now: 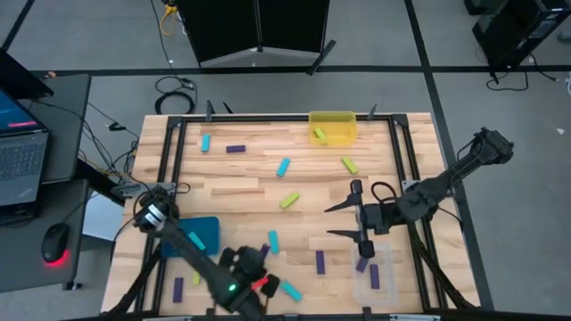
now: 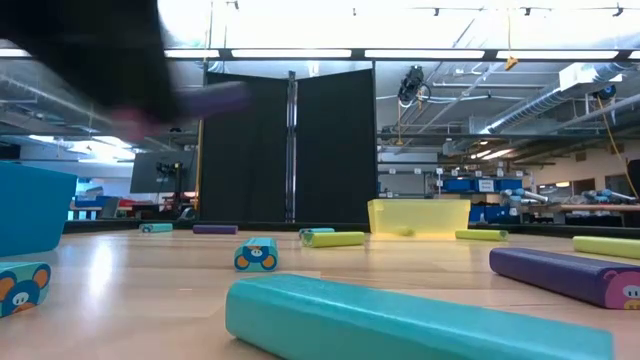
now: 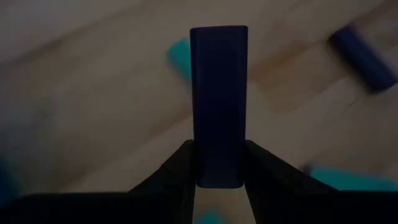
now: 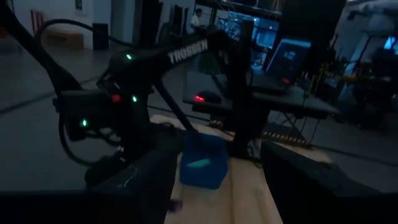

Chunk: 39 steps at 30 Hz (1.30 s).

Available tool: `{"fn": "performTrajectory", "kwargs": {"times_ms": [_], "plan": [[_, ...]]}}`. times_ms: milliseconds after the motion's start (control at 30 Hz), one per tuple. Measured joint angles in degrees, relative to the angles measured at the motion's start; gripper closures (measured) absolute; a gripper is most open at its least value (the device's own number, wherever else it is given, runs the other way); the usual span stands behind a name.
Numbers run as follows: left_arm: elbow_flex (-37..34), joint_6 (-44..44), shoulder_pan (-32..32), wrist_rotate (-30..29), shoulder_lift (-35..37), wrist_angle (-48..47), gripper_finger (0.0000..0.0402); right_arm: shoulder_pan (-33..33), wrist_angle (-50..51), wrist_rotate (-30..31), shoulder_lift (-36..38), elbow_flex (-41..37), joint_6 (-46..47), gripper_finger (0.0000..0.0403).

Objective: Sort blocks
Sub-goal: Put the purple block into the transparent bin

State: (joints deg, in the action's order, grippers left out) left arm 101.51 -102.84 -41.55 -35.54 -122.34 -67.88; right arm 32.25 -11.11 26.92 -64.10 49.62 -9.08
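High view: your left gripper sits low near the table's front edge, just right of the teal bin; what it holds is hidden here. Your right gripper is spread wide and empty, over bare wood beside the clear bin, which holds purple blocks. Other blocks lie scattered: cyan ones, yellow-green ones, purple ones. The yellow bin at the far edge has a yellow-green block inside.

Low view: a cyan block lies nearest, a purple block to its right, the yellow bin far back. A dark blur fills the upper left.

Left wrist view: your left fingers are clamped on a dark purple block, standing upright between them, above the wood.

Right wrist view: your right fingers stand wide apart with nothing between; the teal bin and the left arm lie beyond.
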Motion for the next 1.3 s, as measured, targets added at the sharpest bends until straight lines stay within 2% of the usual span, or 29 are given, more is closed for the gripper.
{"fn": "performTrajectory", "kwargs": {"times_ms": [200, 367, 533, 633, 800, 1033, 1167, 1300], "plan": [[0.0, 17.8, 7.1, -4.2, 0.0, 11.5, 0.0285, 0.0, 15.3, -0.1, 0.0, 12.3, -2.0, 0.0158], [0.0, 35.8, 12.8, -5.1, 0.0, 26.2, 0.0284, 0.0, 25.5, -1.5, 0.0, 21.5, -4.6, 0.0156], [0.0, 53.7, 17.8, -4.6, 0.0, 43.7, 0.0284, 0.0, 31.0, -1.5, 1.1, 28.2, -6.3, 0.0156], [0.0, 60.7, 20.4, -1.8, 0.0, 51.5, 0.0284, 0.0, 32.4, -1.5, 2.6, 30.7, -8.0, 0.0158], [0.0, 67.4, 23.3, 4.4, -1.5, 62.6, 0.0284, -0.1, 32.2, -1.5, 6.4, 32.6, -9.3, 0.0157], [0.1, 70.0, 25.9, 18.9, -7.9, 81.1, 0.0284, -0.2, 32.2, -1.3, 10.7, 32.7, -10.2, 0.016], [3.9, 69.4, 26.5, 22.8, -12.9, 82.3, 0.0284, -0.2, 32.4, -1.2, 11.3, 32.7, -10.2, 0.0159], [11.1, 69.3, 26.7, 29.7, -18.6, 82.4, 0.0284, -0.2, 32.6, -1.2, 11.2, 32.6, -10.2, 0.0159]]}}
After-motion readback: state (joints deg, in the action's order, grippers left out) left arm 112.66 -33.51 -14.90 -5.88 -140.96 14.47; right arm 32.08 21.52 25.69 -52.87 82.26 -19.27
